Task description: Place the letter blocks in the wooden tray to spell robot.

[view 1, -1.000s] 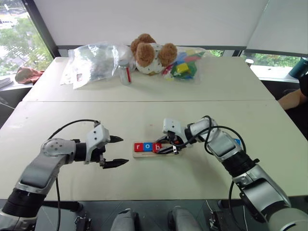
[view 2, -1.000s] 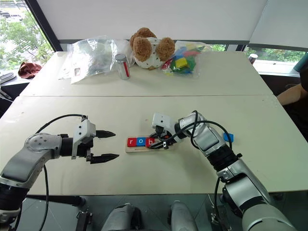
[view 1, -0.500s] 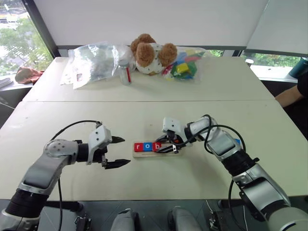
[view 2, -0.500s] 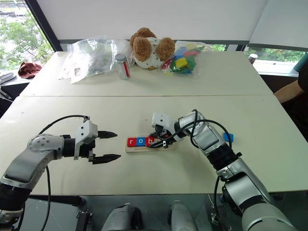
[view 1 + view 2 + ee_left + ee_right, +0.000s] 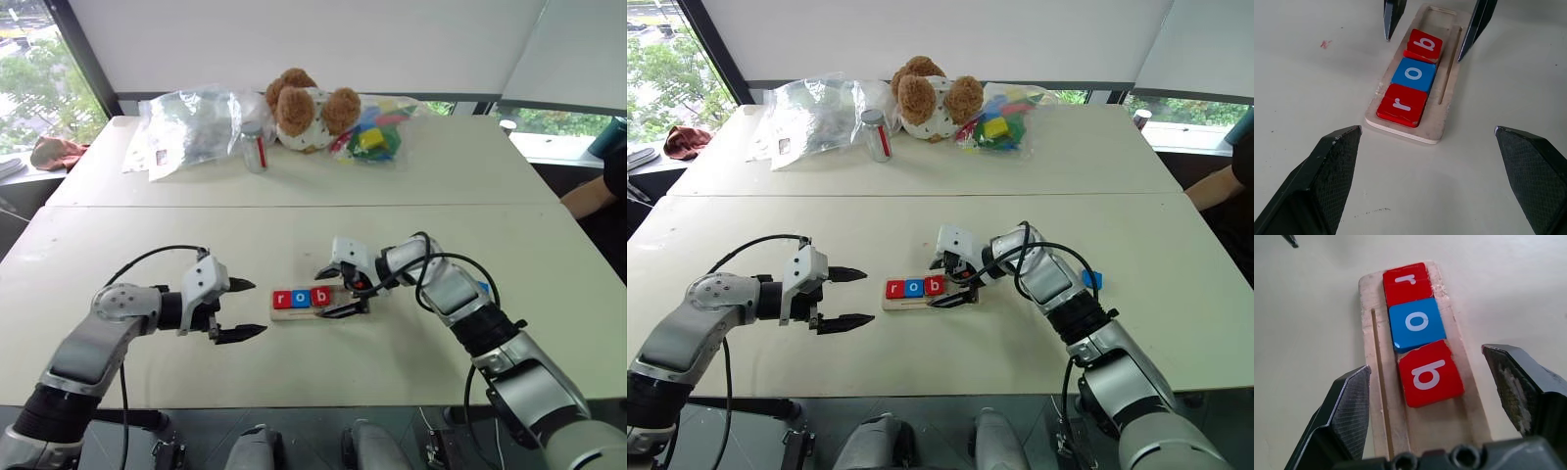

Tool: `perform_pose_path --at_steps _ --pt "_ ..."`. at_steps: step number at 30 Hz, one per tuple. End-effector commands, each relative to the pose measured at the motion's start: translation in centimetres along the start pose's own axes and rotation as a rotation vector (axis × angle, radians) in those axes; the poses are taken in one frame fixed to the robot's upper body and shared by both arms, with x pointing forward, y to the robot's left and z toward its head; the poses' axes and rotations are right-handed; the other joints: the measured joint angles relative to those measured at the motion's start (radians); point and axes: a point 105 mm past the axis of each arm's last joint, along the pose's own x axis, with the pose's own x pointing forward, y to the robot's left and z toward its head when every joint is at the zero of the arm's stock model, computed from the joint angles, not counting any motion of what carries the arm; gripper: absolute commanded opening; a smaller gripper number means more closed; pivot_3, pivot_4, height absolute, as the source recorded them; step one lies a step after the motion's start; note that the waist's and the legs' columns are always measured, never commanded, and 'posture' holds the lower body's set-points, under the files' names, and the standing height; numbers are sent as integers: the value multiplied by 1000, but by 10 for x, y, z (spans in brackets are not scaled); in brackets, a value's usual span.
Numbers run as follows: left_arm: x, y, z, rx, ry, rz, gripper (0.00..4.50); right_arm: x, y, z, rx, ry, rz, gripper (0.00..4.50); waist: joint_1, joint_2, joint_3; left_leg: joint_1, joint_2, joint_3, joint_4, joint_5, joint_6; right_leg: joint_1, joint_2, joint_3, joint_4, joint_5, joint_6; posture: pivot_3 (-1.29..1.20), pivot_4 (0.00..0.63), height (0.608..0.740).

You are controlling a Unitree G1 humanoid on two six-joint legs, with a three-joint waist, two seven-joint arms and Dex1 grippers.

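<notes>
Three letter blocks lie in the tray [image 5: 306,311], my landmark for all that follows.

Block r [image 5: 1401,104]: red, at the tray's end nearest my left gripper, flat in the wide channel.
Block o [image 5: 1414,74]: blue, next along, touching r.
Block b [image 5: 1429,373]: red, third along, touching o, set slightly askew, one edge riding a little up on o's side. Beyond b the rest of the channel is bare wood; a thin groove runs lengthwise beside the blocks.
Blue tile [image 5: 1091,279]: flat on the table [image 5: 294,230], well apart from the tray, beyond my right forearm; its letter cannot be read.

My right gripper [image 5: 339,290]: at the tray's bare end, fingers spread wide, one on each long side of the tray, flanking b without touching it. It has hold of nothing.
My left gripper [image 5: 246,308]: just off the tray's r end, apart from it, pointing along the tray, fingers fully spread and empty.

Far side of the table from the tray: teddy bear [image 5: 306,106], small can [image 5: 255,149] to its left, crumpled clear bag [image 5: 191,125] further left, bag of coloured toy blocks [image 5: 374,135] to the bear's right.
</notes>
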Motion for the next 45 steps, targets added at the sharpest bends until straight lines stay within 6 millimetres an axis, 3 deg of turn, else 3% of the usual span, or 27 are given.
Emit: perform_pose_path --at_steps 1,16,23,31,34,37,39,42,45 --pt "1 2 9 35 -23 1 4500 -12 -8 22 -61 -51 -41 4110 1 0 0 0 0 0 0 0 0 0 0 0 0 0 0 0 150 740" --pt "3 4 9 40 -25 3 4500 -5 13 0 20 -22 35 4110 0 0 0 0 0 0 0 0 0 0 0 0 0 0 0 0 150 740" --pt "0 9 8 48 -17 16 4500 -5 20 2 16 -25 58 4110 1 0 0 0 0 0 0 0 1 0 0 0 0 0 0 0 150 740" --pt "1 12 8 57 -20 20 4500 -8 14 3 0 -16 8 4110 1 0 0 0 0 0 0 0 0 0 0 0 0 0 0 0 150 740" --pt "0 14 13 78 -31 34 4500 -25 -7 10 33 -52 -144 4110 1 0 0 0 0 0 0 0 0 0 0 0 0 0 0 0 150 740" --pt "-3 11 28 95 -75 25 4500 -73 -38 21 164 -151 -452 4110 4 0 0 0 0 0 0 0 -1 0 0 0 0 0 0 0 150 740" --pt "-4 6 40 98 -105 1 4500 -100 -48 19 263 -186 -641 4110 7 0 0 -1 0 0 0 1 -2 -1 -1 0 0 0 0 0 150 740" --pt "1 -10 59 121 -135 -93 4500 -142 -50 -12 497 -146 -1068 4110 6 -3 -2 -2 0 -1 0 1 -2 0 -1 0 0 0 0 0 150 740" --pt "8 -19 69 134 -151 -162 4500 -147 -35 -39 691 -118 -1271 4110 2 -2 -2 -2 0 -1 -1 2 -4 -1 -1 0 0 0 0 0 150 740"
